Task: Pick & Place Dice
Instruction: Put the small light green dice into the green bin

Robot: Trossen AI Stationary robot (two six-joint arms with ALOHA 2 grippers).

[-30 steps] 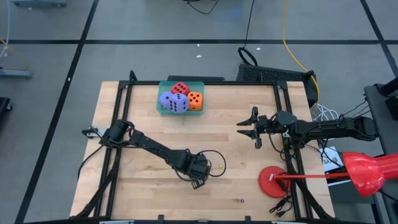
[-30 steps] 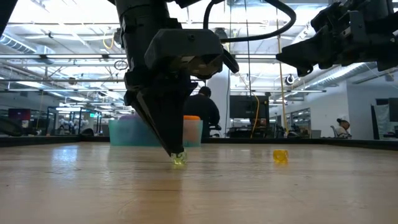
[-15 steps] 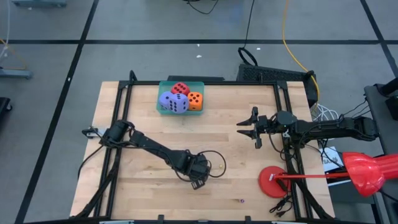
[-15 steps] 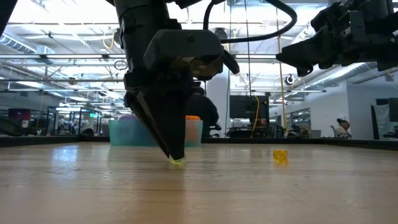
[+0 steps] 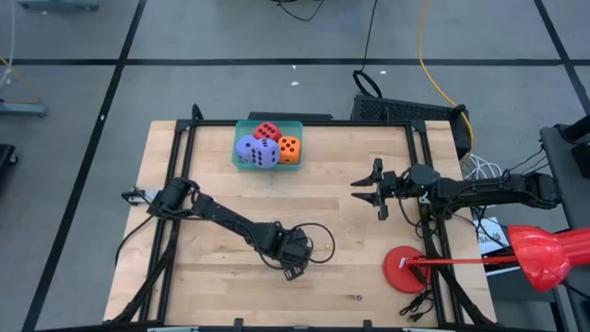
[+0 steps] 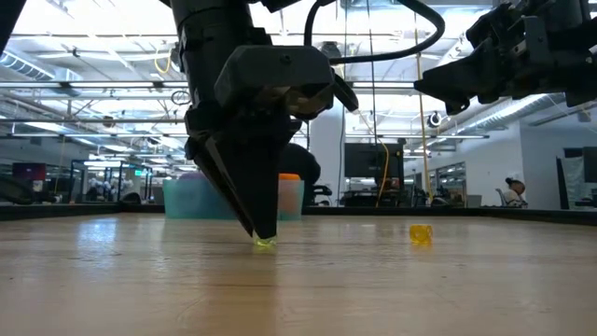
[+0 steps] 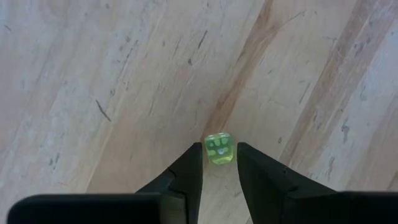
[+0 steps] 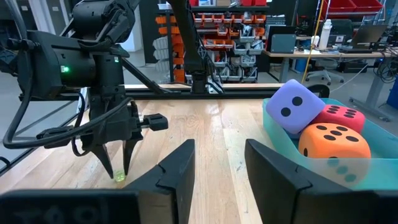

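Note:
Four foam dice show stacked in the teal tray (image 5: 241, 162) at the table's far side: two purple-blue (image 5: 256, 150), one red (image 5: 268, 132) and one orange (image 5: 289, 148). My left gripper (image 5: 293, 267) points down near the table's near middle. Its open fingertips stand close on either side of a tiny clear green die (image 7: 219, 149) that rests on the wood. My right gripper (image 5: 371, 195) hovers open at the right, well above the table, facing the tray (image 8: 280, 134) and the left arm. My left gripper comes from above, pointing down, with a fingertip (image 7: 194, 163) at each side of the tiny green die (image 6: 266, 243). The die sits on the table. I cannot tell whether the tips touch its faces.
A tiny yellow die (image 6: 421, 233) lies on the wood to the right of the left gripper. A tiny dark speck (image 5: 358, 297) lies near the near edge. A red round base (image 5: 406, 269) with a red handle sits at the right near corner. A thin cable (image 5: 318, 242) loops beside the left wrist.
My left gripper has opened partway, so its tips now stand apart on either side of the green die. The die stays where it was.

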